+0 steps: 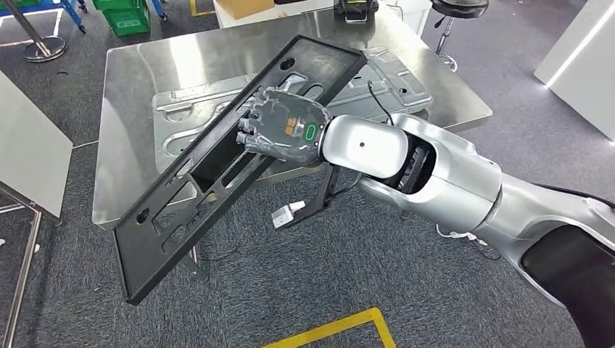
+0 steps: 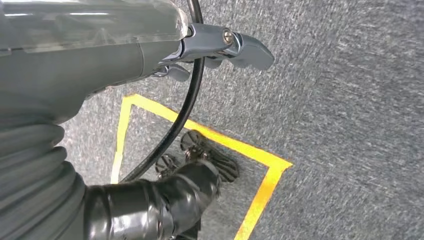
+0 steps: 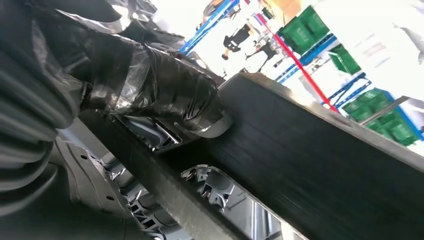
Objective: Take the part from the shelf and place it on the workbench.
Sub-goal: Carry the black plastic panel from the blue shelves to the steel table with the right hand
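A steel desk stands on grey carpet marked with yellow tape; green crates sit beyond. One pressed metal panel lies flat on the desk. One long black part hangs tilted over the desk's near edge, gripped mid-length by the right hand, fingers closed around it. The left hand hangs above the carpet, fingers partly curled, holding nothing.

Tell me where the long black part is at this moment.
In the head view, the black part is held tilted in the right hand, above the near edge of the steel workbench, partly over a grey panel.
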You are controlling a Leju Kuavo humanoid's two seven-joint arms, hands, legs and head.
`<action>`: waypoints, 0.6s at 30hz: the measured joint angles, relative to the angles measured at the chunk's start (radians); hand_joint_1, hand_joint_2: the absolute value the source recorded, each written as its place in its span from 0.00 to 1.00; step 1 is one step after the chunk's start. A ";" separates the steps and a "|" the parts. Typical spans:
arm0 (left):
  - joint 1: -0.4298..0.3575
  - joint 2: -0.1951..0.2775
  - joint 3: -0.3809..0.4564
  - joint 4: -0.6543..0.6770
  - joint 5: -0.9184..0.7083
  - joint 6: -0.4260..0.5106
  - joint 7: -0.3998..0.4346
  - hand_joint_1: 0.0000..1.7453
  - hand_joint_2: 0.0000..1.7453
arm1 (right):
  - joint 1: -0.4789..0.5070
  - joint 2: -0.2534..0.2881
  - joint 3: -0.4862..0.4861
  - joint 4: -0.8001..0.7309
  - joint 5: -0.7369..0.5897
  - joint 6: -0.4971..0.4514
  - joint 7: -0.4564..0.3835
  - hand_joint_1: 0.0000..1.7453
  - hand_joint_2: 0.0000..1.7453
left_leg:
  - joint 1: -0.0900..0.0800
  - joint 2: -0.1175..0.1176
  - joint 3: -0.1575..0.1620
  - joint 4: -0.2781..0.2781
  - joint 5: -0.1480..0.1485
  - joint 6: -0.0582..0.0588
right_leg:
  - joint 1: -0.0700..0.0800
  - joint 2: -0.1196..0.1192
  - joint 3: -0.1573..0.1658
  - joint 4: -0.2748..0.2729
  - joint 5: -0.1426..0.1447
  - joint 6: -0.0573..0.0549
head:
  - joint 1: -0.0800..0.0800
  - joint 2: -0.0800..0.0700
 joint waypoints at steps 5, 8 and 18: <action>-0.003 -0.001 0.000 0.000 0.000 0.000 0.002 0.00 1.00 | -0.001 -0.003 0.004 0.000 -0.002 0.000 0.000 1.00 1.00 | 0.002 -0.001 0.019 -0.013 -0.005 0.016 | -0.003 0.002 -0.126 0.230 -0.095 0.013 | 0.000 0.000; -0.004 -0.003 0.000 0.000 0.000 0.000 0.002 0.00 1.00 | 0.002 -0.004 0.006 0.001 -0.002 0.000 0.000 1.00 1.00 | 0.003 -0.006 0.024 -0.003 -0.018 0.014 | -0.007 0.002 -0.130 0.187 -0.024 0.016 | 0.000 0.000; -0.003 -0.004 0.000 0.000 0.000 0.003 0.013 0.00 1.00 | -0.009 -0.006 0.007 0.002 -0.019 0.002 -0.001 1.00 1.00 | 0.010 -0.007 -0.028 0.124 -0.095 -0.033 | -0.005 0.001 -0.030 -0.015 0.051 -0.023 | 0.000 0.000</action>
